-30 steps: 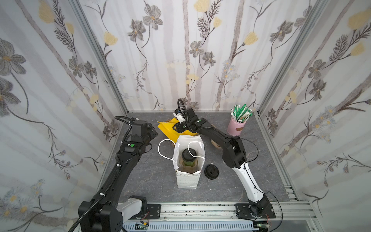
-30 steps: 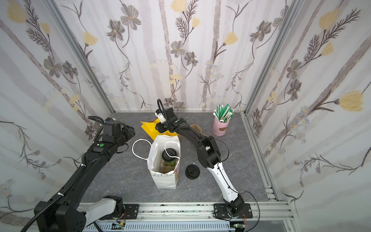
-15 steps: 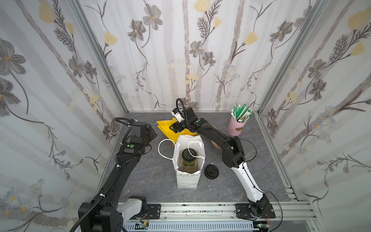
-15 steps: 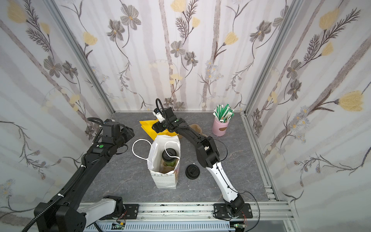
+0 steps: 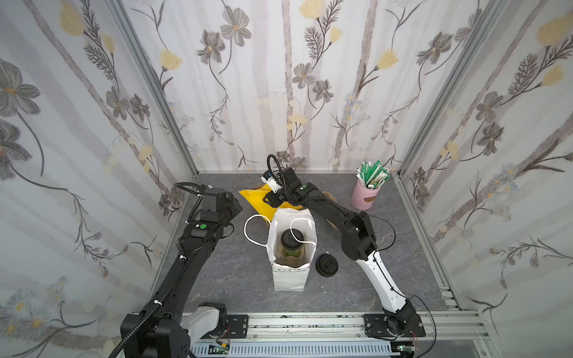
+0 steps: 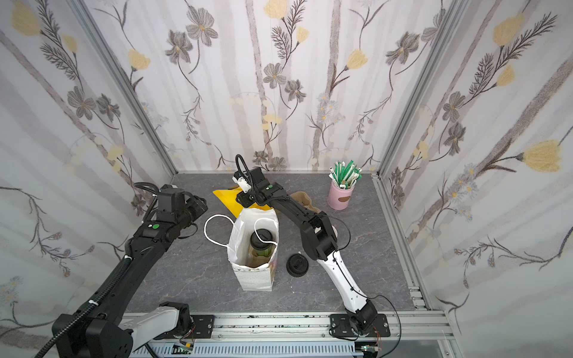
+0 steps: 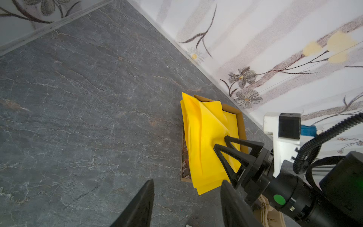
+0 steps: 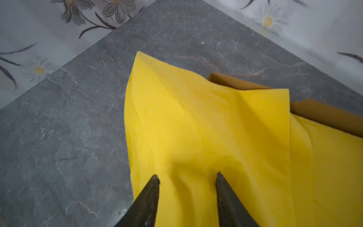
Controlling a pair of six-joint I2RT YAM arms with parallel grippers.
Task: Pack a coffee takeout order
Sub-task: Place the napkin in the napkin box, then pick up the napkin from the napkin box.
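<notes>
The green cup with its black lid (image 5: pixel 291 245) (image 6: pixel 262 245) stands upright inside the white paper bag (image 5: pixel 288 279). Behind the bag, the yellow napkin (image 5: pixel 252 198) (image 7: pixel 202 137) lies on a stack in a brown cardboard tray (image 7: pixel 240 118). My right gripper (image 8: pixel 187 175) (image 5: pixel 268 200) presses its tips on the top napkin (image 8: pixel 196 118). Its jaws stand apart, and the sheet bunches into a ridge between them and tents up toward the tips. My left gripper (image 7: pixel 187 181) (image 5: pixel 235 206) hovers open over bare table left of the stack, holding nothing.
A loose black lid (image 5: pixel 326 265) lies right of the bag. A pink cup of wrapped straws (image 5: pixel 364 195) stands at the back right. A brown pulp carrier (image 6: pixel 305 198) shows behind my right arm. One of the bag's white handles (image 5: pixel 248 229) hangs to its left, the other across its opening.
My right gripper has shifted slightly to the left over the napkin stack, and the top sheet now puckers between its tips. The left arm, bag and cup have not moved.
</notes>
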